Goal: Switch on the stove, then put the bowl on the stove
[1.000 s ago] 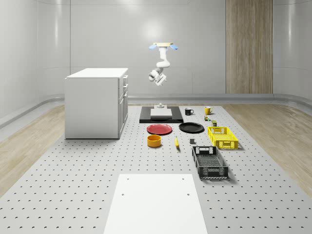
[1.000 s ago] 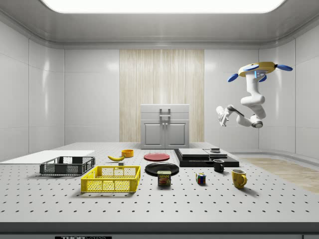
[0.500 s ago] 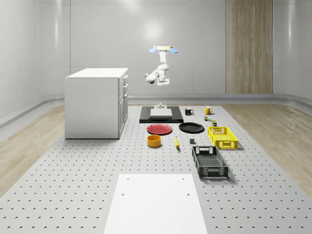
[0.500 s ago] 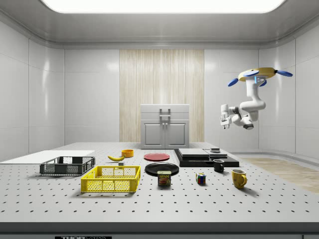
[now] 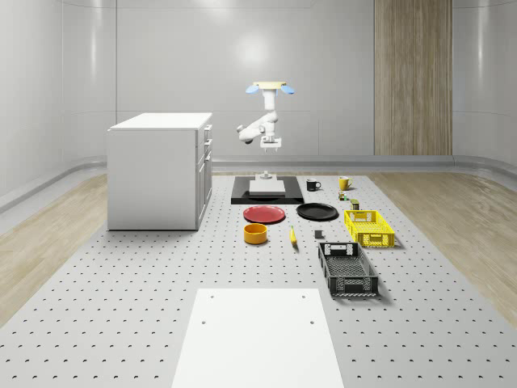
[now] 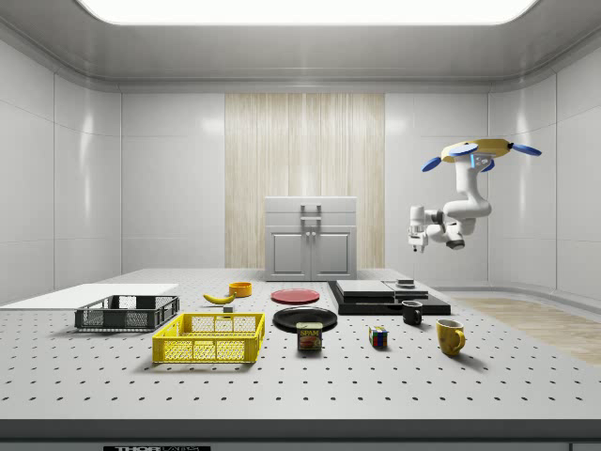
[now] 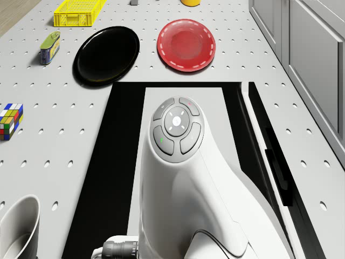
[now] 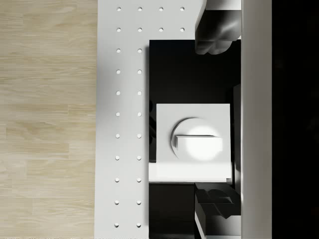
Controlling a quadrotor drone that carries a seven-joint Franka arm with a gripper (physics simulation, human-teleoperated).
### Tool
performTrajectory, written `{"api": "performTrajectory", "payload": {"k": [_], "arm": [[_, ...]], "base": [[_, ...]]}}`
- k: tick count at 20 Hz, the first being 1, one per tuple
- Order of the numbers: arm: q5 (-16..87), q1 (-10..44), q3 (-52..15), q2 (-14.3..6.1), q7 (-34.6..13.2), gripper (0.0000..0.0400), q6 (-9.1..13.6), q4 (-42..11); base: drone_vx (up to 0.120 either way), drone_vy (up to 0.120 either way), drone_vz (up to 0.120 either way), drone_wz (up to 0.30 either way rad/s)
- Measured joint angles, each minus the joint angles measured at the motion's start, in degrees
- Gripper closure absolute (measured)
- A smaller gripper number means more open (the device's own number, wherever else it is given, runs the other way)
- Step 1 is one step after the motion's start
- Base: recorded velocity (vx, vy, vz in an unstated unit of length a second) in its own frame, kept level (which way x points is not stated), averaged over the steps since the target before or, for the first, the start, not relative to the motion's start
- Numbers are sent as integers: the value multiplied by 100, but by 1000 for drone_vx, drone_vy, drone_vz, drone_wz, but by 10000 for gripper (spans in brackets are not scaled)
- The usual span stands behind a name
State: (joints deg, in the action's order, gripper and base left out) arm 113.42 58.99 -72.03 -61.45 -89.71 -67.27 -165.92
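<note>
one second on, the end effector (image 6: 414, 241) has swung down, fingers spread, directly above the stove's knob (image 8: 198, 143); drone (image 5: 271, 86) hovers overhead.

Perforated table (image 5: 121, 275), bearing: stove (image 5: 267, 191) lying directly below the pincer (image 5: 271, 145); red plate (image 5: 264, 214), black plate (image 5: 317, 212), bowl (image 5: 255, 234), banana (image 5: 292, 236), yellow crate (image 5: 368, 227), black crate (image 5: 347, 269), two mugs (image 5: 313, 185), cabinet (image 5: 159, 170) and white board (image 5: 257, 338) sitting farther off.

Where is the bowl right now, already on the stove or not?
Not on it. The orange bowl sits on the table in front of the red plate, apart from the stove; the gripper hangs high above the stove.
</note>
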Motion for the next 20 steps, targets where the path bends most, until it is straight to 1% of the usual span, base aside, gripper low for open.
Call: {"api": "performTrajectory", "payload": {"k": [3, 7, 11, 18, 20], "arm": [[-34, 72, -49, -100, -58, 0, -58, 4], [-91, 144, -103, -227, -119, 0, -151, 11], [-152, 199, -149, -349, -168, 0, -251, 19], [-258, 277, -218, -553, -240, 0, -431, 34], [-287, 296, -236, -609, -258, 0, -482, 38]], "base": [[120, -107, -120, 0], [110, 0, -120, 0], [0, 0, -120, 0], [114, 0, -120, 0], [20, 0, -120, 0]]}}
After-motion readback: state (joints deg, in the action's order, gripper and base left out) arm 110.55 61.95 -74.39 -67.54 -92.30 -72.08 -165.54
